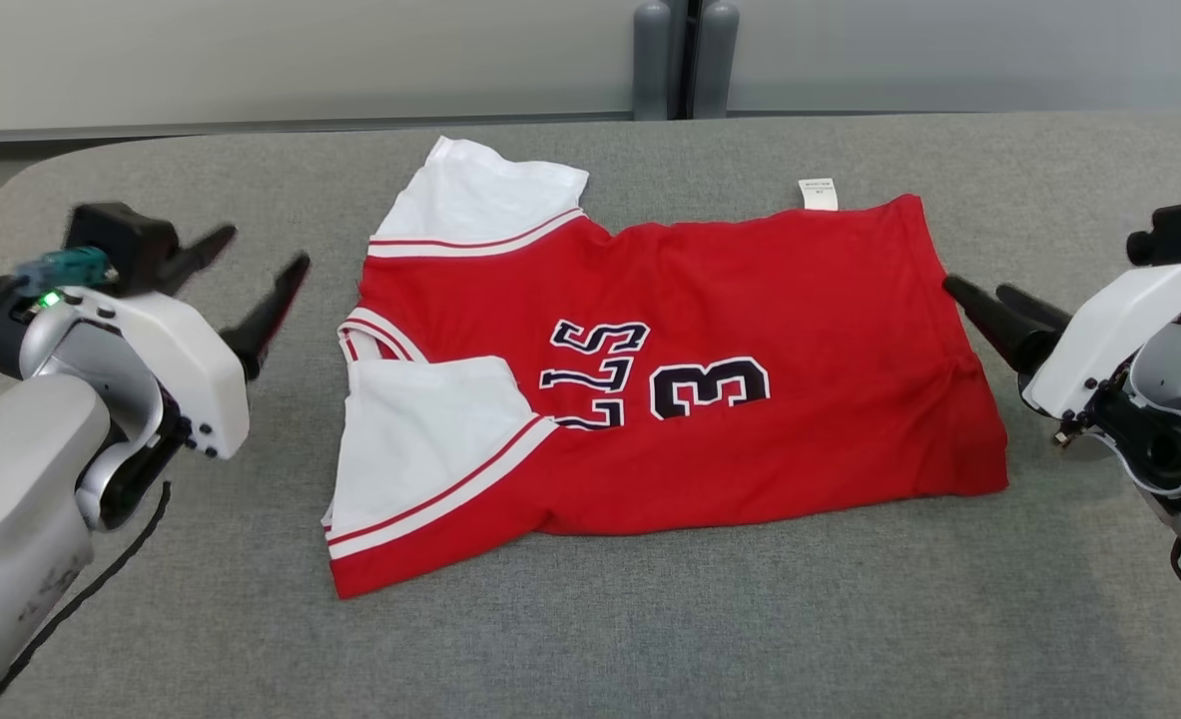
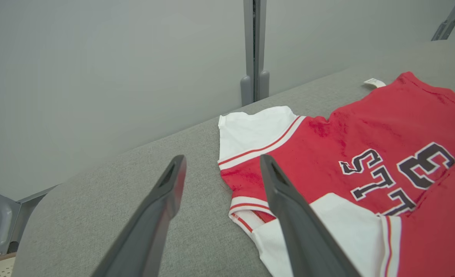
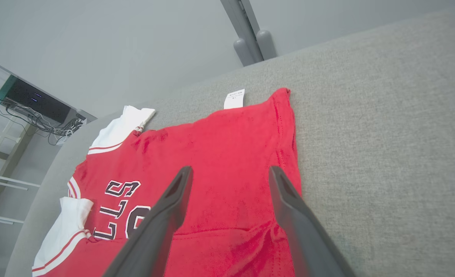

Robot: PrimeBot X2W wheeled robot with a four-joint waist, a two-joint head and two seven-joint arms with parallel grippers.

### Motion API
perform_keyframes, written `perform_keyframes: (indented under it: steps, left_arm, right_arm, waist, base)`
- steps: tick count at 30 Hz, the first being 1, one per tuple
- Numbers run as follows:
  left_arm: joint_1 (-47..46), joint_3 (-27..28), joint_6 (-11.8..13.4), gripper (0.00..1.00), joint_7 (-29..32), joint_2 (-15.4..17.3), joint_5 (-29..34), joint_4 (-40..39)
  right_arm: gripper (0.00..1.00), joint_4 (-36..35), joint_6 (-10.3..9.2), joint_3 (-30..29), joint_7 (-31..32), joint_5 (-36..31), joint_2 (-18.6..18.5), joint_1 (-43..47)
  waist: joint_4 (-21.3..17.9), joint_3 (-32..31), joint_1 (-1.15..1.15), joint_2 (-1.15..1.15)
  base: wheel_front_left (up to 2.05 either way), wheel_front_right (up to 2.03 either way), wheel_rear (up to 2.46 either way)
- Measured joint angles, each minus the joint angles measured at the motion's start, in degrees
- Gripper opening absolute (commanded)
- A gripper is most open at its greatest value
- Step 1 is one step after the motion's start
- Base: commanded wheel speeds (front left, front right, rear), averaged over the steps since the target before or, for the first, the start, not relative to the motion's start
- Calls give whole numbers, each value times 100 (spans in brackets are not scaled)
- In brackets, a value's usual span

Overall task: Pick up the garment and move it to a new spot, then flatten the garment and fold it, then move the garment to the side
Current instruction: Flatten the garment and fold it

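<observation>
Head view: the red garment (image 1: 800, 300) with white sleeves lies flat in the middle of the grey bench (image 1: 650, 619), its collar toward the robot's left and its hem toward the right. The near sleeve is folded over the red front, beside the dark letters and the number 3. A small white label (image 1: 818, 193) sticks out at the far edge. The left tool (image 1: 263, 248) is near the collar side, its fingers spread and holding nothing. The right tool (image 1: 977, 289) is just beside the hem.

Left wrist view: the left tool (image 2: 223, 157) is spread wide, one finger over the bench and the other in front of the collar.

Right wrist view: the right tool (image 3: 231, 169) is also spread, empty, above the hem.
</observation>
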Motion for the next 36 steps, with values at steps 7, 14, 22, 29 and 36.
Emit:
perform_keyframes:
  steps: [7,14,22,29,36]
  left_arm:
    - [153,812,253,100,-1010,-344,-326,344]
    - [783,2514,616,100,-1084,-838,376,-404]
    - [2092,3807,804,100,-1083,-1473,1683,-1232]
    - [3383,4734,689,100,-1083,-2312,2659,-1668]
    - [4282,5411,205,100,-1083,-3184,3062,-1229]
  right_arm:
    - [100,-504,0,-151,-1850,-628,-181,232]
    - [100,-835,-1,-871,-2662,-1564,-180,566]
    - [100,-1906,0,-3239,-2673,-3842,458,2121]
    - [100,-2758,0,-4278,-2673,-5223,1405,3526]
    - [100,-3004,0,-4476,-2673,-5595,1857,4142]
  waist:
    - [65,-215,0,0]
    - [179,-440,0,0]
    - [270,-551,0,0]
    - [291,-643,0,0]
    - [264,-643,0,0]
  base:
    - [0,0,0]
    - [0,0,0]
    - [0,0,0]
    - [0,0,0]
    - [0,0,0]
